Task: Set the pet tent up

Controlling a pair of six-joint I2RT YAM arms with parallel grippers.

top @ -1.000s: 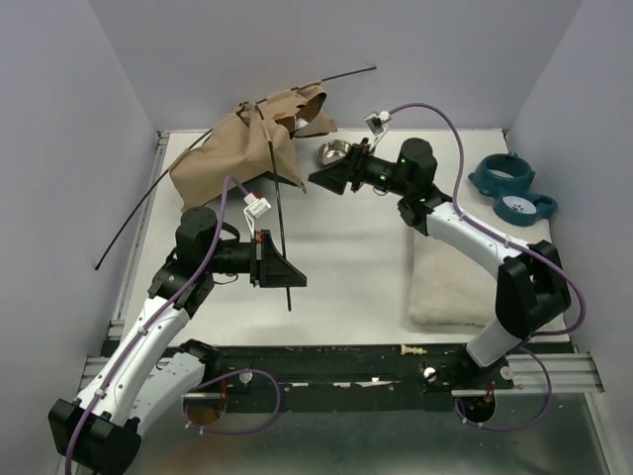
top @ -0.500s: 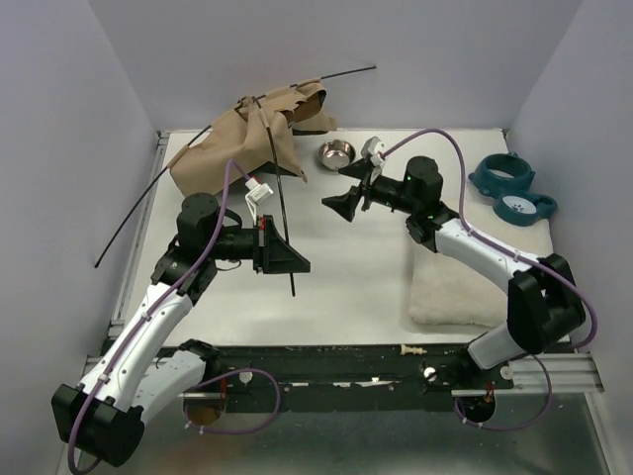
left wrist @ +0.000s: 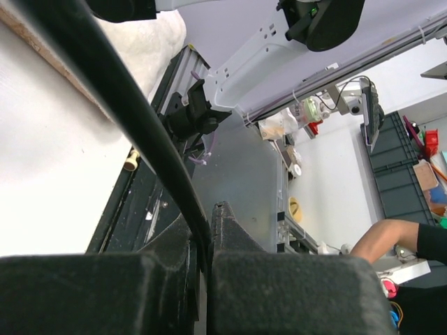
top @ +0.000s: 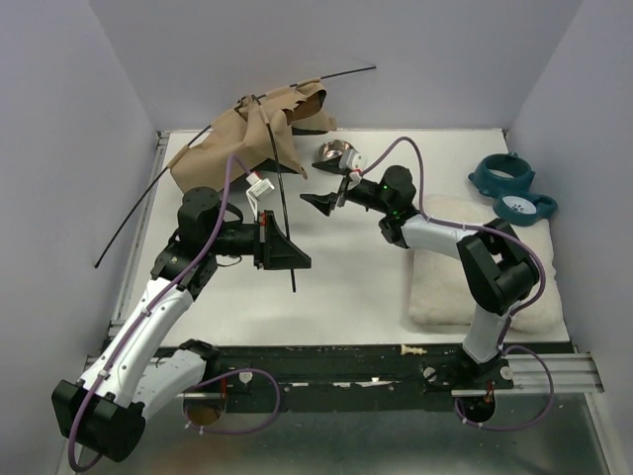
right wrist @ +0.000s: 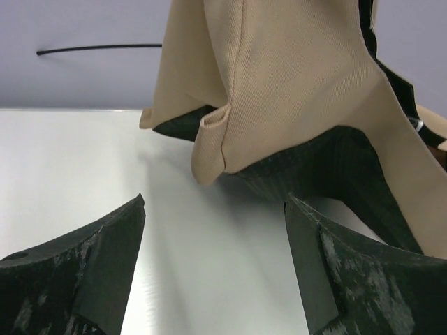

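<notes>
The pet tent lies slumped at the far-left corner of the desk, not yet raised. One thin black pole is clamped in the left tool; the right tool is spread wide near the fabric's hem. Next, the hem should probably be gripped and the pole bowed into place.

A robotics lab: plain lavender panels box in a white desk, an aluminium rail at 6 o'clock, and the left wrist view shows black storage crates and a person's forearm at 4 o'clock.
</notes>
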